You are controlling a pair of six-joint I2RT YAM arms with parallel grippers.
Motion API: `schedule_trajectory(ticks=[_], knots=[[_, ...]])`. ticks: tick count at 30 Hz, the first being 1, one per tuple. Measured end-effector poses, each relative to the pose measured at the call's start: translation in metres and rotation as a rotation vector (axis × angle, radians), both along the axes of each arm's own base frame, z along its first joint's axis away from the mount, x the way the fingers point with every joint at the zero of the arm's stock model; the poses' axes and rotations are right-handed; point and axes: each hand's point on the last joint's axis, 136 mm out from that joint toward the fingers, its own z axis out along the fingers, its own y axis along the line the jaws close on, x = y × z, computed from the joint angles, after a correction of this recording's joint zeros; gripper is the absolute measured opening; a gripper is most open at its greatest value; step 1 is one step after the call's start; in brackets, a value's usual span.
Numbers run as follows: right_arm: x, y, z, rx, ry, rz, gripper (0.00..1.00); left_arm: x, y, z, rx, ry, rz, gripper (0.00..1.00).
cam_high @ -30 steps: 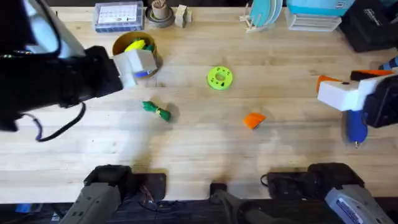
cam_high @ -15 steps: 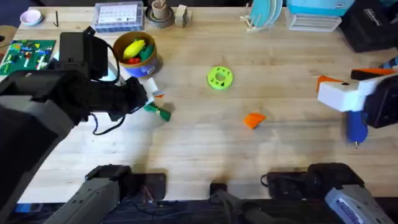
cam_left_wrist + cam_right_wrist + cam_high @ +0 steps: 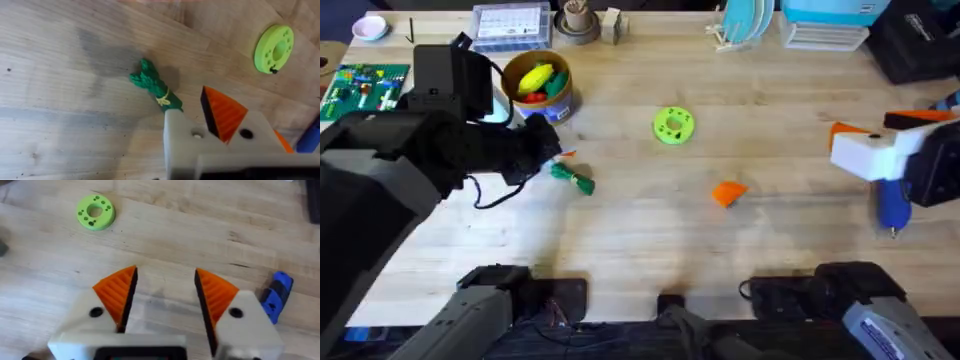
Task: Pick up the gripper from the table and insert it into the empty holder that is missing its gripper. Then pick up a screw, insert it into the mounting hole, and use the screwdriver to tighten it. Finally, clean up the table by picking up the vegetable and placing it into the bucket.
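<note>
The green leafy vegetable [image 3: 571, 178] [image 3: 154, 85] lies on the table below the blue bucket [image 3: 538, 85]. My left gripper [image 3: 546, 152] [image 3: 192, 107] hangs just beside it, shut. One of its fingers is the plain white holder [image 3: 179, 135], whose tip covers the vegetable's near end. The other finger carries an orange pad [image 3: 224, 112]. The loose orange wedge [image 3: 728, 192] rests near mid-table. At the right, my right gripper [image 3: 870, 150] [image 3: 165, 295] is open over bare wood. The blue screwdriver [image 3: 893, 205] [image 3: 276, 296] lies beside it.
A green ring disc [image 3: 672, 125] [image 3: 274, 47] [image 3: 96, 212] sits at centre back with a small dark speck on it. A parts box [image 3: 512, 28], a cup [image 3: 577, 20], a dish rack [image 3: 745, 22] and bins line the far edge. A green board [image 3: 362, 82] lies far left.
The left arm came down from high beside the bucket to table level at the vegetable, then edged slightly back. The right arm, wedge and screwdriver stayed put.
</note>
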Motion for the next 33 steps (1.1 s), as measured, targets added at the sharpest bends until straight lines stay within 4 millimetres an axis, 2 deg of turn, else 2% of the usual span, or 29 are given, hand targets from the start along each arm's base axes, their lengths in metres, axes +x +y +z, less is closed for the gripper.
schedule_trajectory(ticks=[1,2,6,7,12,13,15,23,28,29,33], knots=[[0.0,0.0,0.0,0.0,0.0,0.0,0.75,0.0,-0.001,0.0,-0.005,0.0,-0.004,0.03],[0.0,0.0,0.0,0.0,0.0,0.0,0.75,0.0,-0.003,0.001,-0.015,-0.001,-0.008,0.155],[0.0,0.0,0.0,0.0,0.0,0.0,0.75,-0.001,-0.008,0.006,-0.045,0.0,-0.026,0.418],[0.0,0.0,0.0,0.0,0.0,0.0,0.75,0.0,-0.01,0.01,-0.052,-0.007,-0.036,0.515],[0.0,0.0,0.0,0.0,0.0,0.0,0.75,0.014,-0.017,0.053,-0.065,-0.102,-0.098,0.817],[0.0,0.0,0.0,0.0,0.0,0.0,0.75,0.016,-0.017,0.062,-0.059,-0.124,-0.114,0.923],[0.0,0.0,0.0,0.0,0.0,0.0,0.75,0.021,-0.018,0.083,-0.052,-0.17,-0.138,0.992],[-0.008,0.0,-0.008,0.0,0.047,0.0,0.75,0.03,-0.023,0.162,-0.015,-0.351,-0.235,0.996],[-0.02,0.0,-0.019,0.0,0.114,0.0,0.75,0.03,-0.032,0.191,-0.04,-0.43,-0.289,0.966],[-0.024,0.0,-0.022,0.0,0.133,0.0,0.75,0.03,-0.033,0.193,-0.046,-0.437,-0.295,0.907],[-0.039,0.0,-0.033,0.0,0.208,0.0,0.75,0.03,-0.037,0.198,-0.06,-0.462,-0.319,0.465]])
